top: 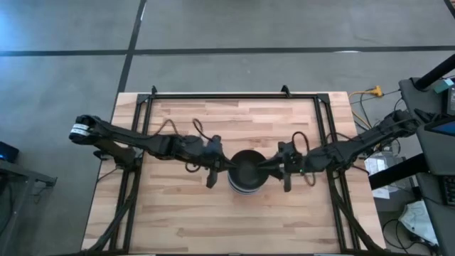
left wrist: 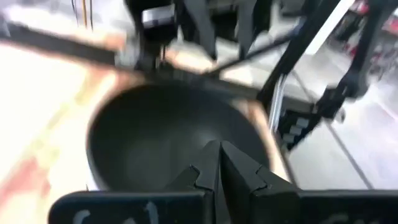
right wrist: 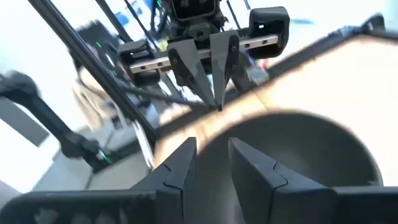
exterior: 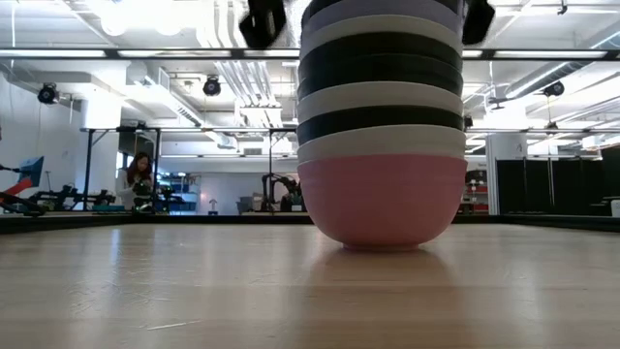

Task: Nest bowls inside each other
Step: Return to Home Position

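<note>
All nine bowls sit nested in one upright stack of bowls at the middle of the wooden table. In the low view, the pink bowl sits at the bottom on the wood. Above it the rims band white, black, white, then thick black, white, and the lavender bowl at the frame's top edge. All are smooth, round and the same size. From above only the top black bowl shows, matte and empty, with a pale rim below it. The left gripper is at the stack's left rim, jaws together to a point; contact can't be told. The right gripper is at the opposite rim, facing the left one, jaws slightly apart and holding nothing.
</note>
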You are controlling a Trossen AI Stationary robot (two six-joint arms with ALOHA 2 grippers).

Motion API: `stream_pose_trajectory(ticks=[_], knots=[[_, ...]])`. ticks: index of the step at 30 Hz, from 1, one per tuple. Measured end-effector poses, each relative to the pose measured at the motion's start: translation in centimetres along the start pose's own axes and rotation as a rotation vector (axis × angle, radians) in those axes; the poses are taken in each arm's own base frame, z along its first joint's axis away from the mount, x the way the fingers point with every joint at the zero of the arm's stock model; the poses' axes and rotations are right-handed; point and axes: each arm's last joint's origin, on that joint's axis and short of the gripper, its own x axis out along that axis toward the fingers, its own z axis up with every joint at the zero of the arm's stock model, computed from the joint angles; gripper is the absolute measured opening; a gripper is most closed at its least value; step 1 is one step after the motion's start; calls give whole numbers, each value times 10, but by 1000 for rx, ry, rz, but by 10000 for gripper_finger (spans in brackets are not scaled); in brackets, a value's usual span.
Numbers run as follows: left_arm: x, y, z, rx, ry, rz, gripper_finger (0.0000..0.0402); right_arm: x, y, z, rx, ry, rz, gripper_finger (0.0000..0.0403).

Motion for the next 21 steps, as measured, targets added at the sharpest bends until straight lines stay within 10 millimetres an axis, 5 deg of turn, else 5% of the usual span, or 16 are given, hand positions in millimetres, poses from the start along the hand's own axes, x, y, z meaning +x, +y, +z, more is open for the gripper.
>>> stream_pose_trajectory(ticks=[9, 14, 21], knots=[[-38, -11, 45, 44, -222, -41, 0, -7, 27, 57, -116, -242, 98, 78], [-64, -9, 77, 44, -453, -76, 0, -9, 35, 105, -235, -461, 187, 19], [-121, -4, 103, 143, -664, -44, 0, -32, 32, 175, -380, -598, 294, 9]])
